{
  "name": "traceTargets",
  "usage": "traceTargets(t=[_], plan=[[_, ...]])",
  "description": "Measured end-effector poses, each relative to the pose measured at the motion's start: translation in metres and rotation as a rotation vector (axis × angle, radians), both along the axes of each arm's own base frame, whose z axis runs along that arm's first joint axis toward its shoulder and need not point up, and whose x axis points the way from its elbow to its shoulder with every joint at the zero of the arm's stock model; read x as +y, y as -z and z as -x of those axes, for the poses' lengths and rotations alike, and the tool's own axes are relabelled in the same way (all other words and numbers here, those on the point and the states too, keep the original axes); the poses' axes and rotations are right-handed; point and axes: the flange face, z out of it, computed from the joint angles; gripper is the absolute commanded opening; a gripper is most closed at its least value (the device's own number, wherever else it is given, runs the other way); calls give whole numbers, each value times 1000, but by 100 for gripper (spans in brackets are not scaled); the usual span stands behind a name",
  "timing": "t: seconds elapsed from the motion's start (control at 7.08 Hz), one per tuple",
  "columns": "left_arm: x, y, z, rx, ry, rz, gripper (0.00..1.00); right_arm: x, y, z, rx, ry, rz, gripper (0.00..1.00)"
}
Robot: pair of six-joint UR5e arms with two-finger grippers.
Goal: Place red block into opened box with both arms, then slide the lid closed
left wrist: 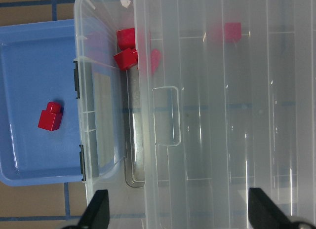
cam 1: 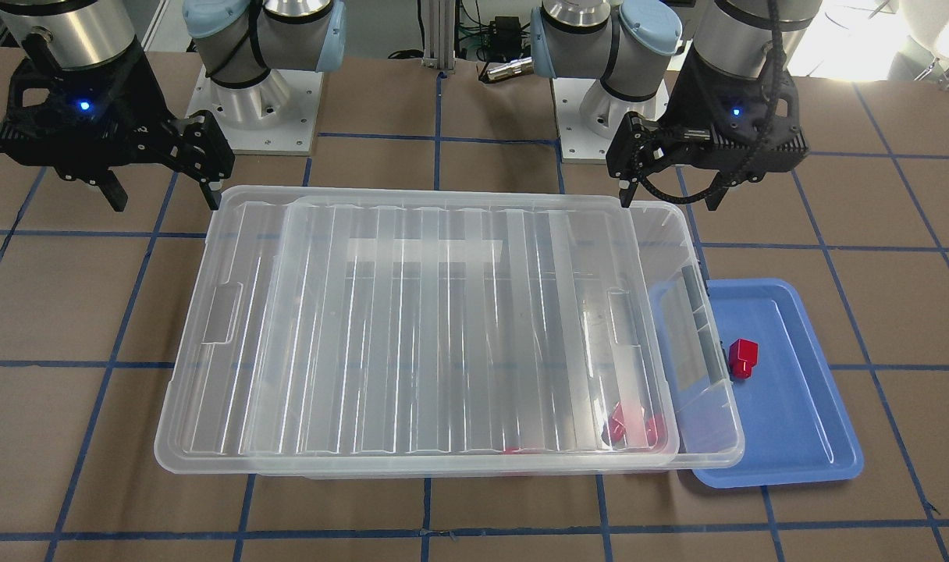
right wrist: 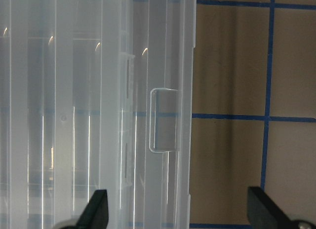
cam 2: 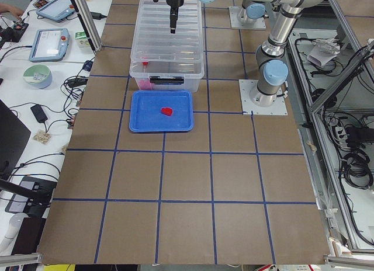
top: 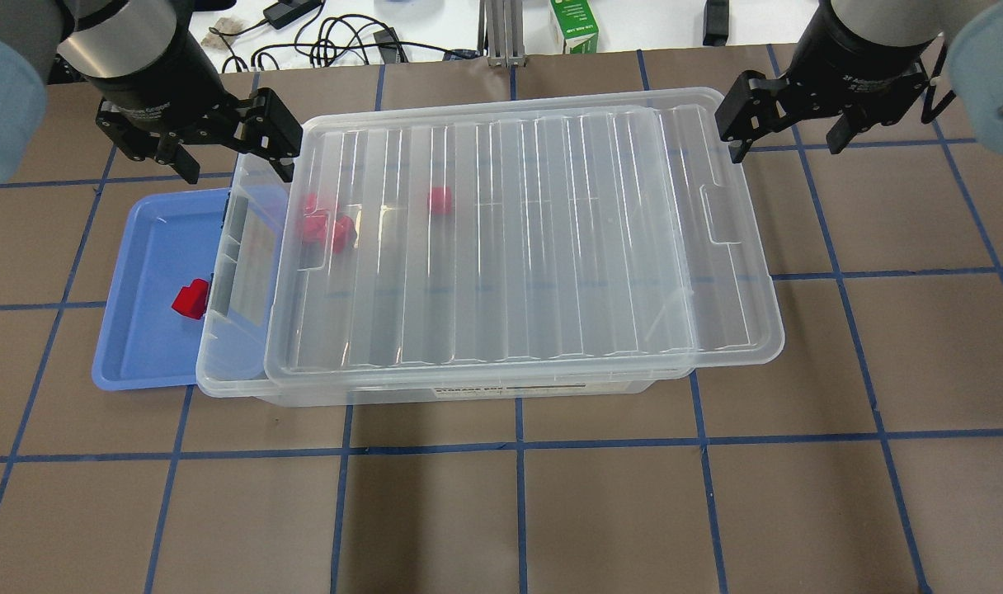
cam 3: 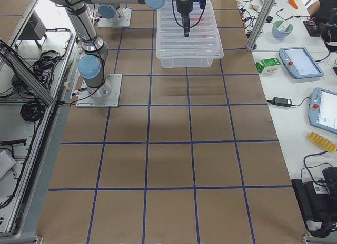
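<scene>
The clear box (top: 468,393) lies across the table's middle. Its ribbed lid (top: 551,247) rests on top, shifted toward my right, so a strip at the box's left end stays uncovered. One red block (top: 190,299) lies on the blue tray (top: 138,346); it also shows as the red block (left wrist: 50,116) in the left wrist view. Four more red blocks (top: 314,206) sit inside the box. My left gripper (top: 236,165) hangs open above the box's far left corner. My right gripper (top: 786,147) hangs open beside the lid's far right corner. Neither holds anything.
The blue tray is tucked partly under the box's latched end (cam 1: 697,312). A green carton (top: 573,25) and cables lie beyond the table's far edge. Blue tape lines grid the brown table top (top: 510,511).
</scene>
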Motion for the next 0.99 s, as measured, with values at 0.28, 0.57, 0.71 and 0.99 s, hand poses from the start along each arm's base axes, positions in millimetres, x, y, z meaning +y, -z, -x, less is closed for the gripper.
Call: traceTargets(t=[0.28, 0.57, 0.71, 0.99], plan=[[-11, 1, -54, -4, 27, -7, 100, -7, 22, 7, 12, -11, -29, 100], [-22, 38, -173, 55, 21, -60, 100, -33, 95, 12, 16, -22, -22, 100], [-25, 76, -221, 98, 32, -75, 100, -39, 121, 14, 16, -24, 2, 100], [-37, 161, -266, 123, 57, -76, 100, -47, 147, 26, 12, -14, 0, 100]])
